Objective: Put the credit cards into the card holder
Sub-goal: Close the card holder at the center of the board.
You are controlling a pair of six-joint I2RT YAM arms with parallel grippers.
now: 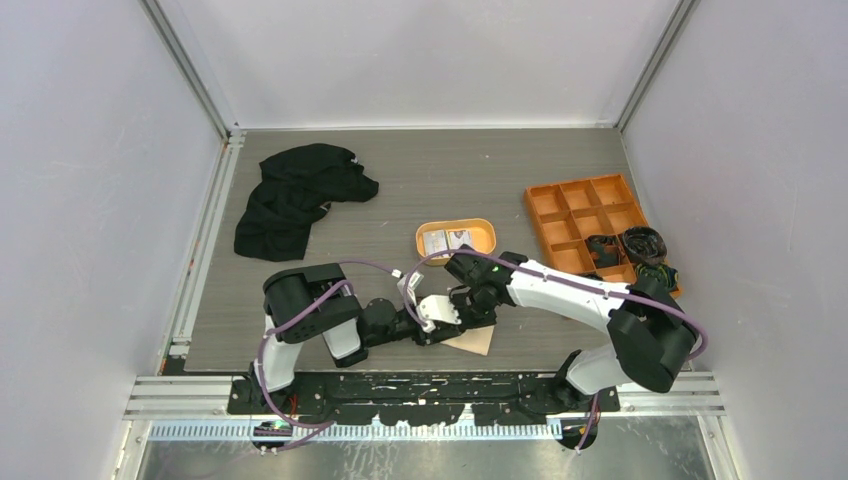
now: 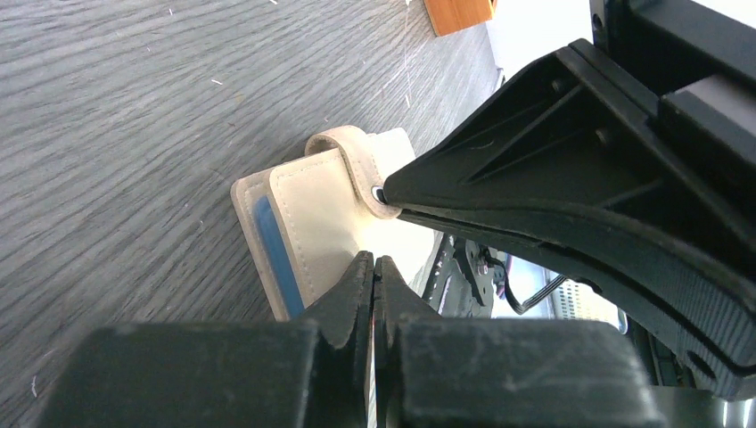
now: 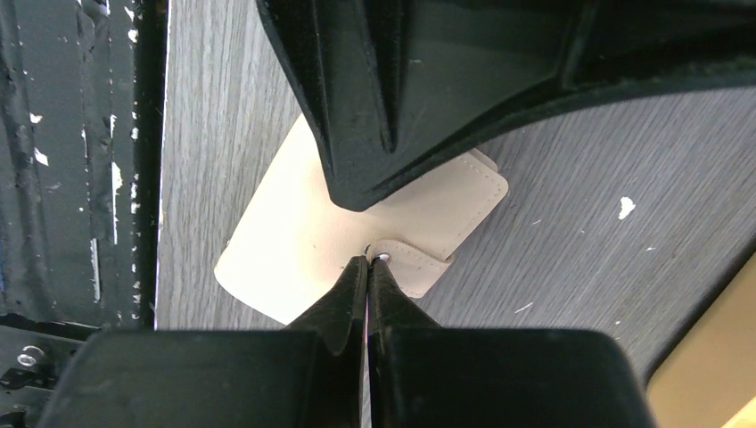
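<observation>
Card holder (image 1: 476, 342) is found flat on the table (image 1: 400, 190) close to the near edge, folded shut, with its snap tab (image 3: 415, 267) wrapped over the front. Both arms are crowded over it. The left gripper (image 2: 373, 273) is seen with its jaws clenched together and its tips set against the beige front; nothing can be made out between them. The right gripper (image 3: 368, 265) is likewise clenched, with its tips brought right up to the snap stud at the tab's end. Whether any leather is pinched there cannot be told. The credit cards (image 1: 447, 240) are seen lying in the orange oval tray (image 1: 486, 229), well apart from the holder, and none has been picked up. So the step in hand is judged to be the opening — the holder is pinned by the left while the snap is worked by the right. Next, the tab would need to be levered or pulled off its stud and the flap folded back. The body would need to be held down meanwhile, or the whole holder could simply be dragged along. Only then can a card be fetched.
</observation>
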